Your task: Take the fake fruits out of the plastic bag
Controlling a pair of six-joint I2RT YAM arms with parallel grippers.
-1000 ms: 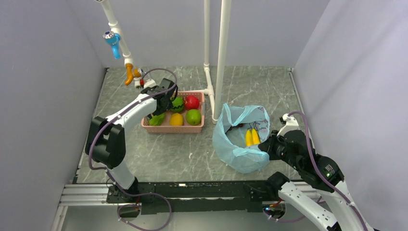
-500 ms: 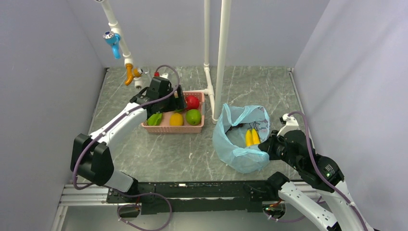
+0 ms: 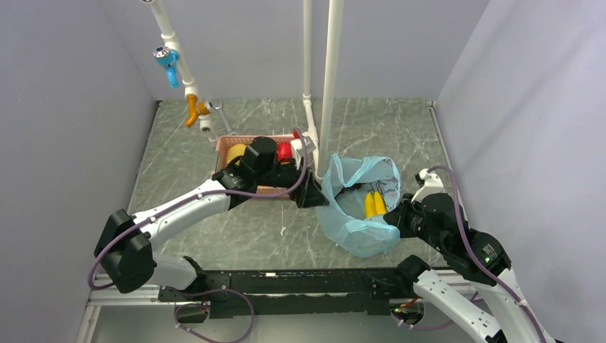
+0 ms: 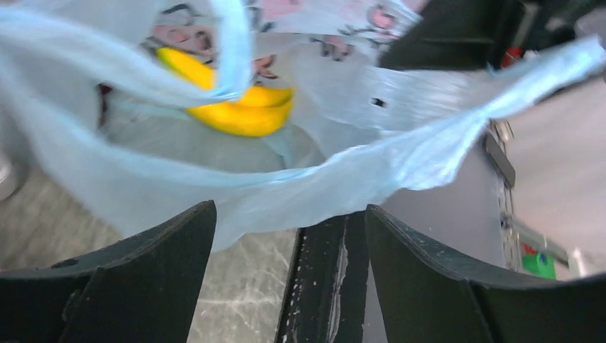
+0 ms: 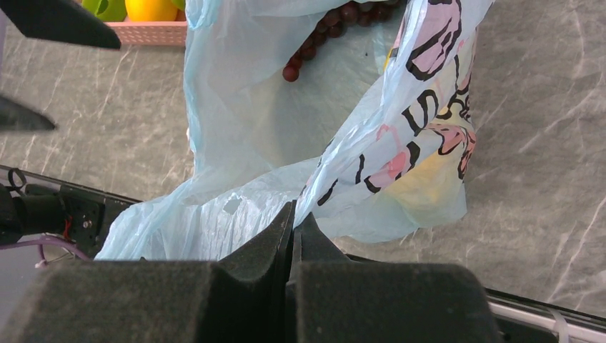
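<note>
The left claw (image 4: pixel 289 211) stands spread wide with nothing between its fingers; the plastic bag (image 4: pixel 400 153) hangs just ahead of its tips, and the yellow bananas (image 4: pixel 243 114) lie inside, beyond the rim. The right claw (image 5: pixel 293 218) is pressed together, pinching the bag's near edge; dark purple grapes (image 5: pixel 336 25) sit deeper in, ahead of it

I can read no words anywhere; the thin translucent light-blue plastic bag (image 5: pixel 236 143) carries only illegible black-and-pink print.

White arm links (image 3: pixel 182 211), black joint housings (image 3: pixel 128 250), purple cables (image 3: pixel 466 239), matte black wedge-shaped fingers (image 4: pixel 136 279)
</note>
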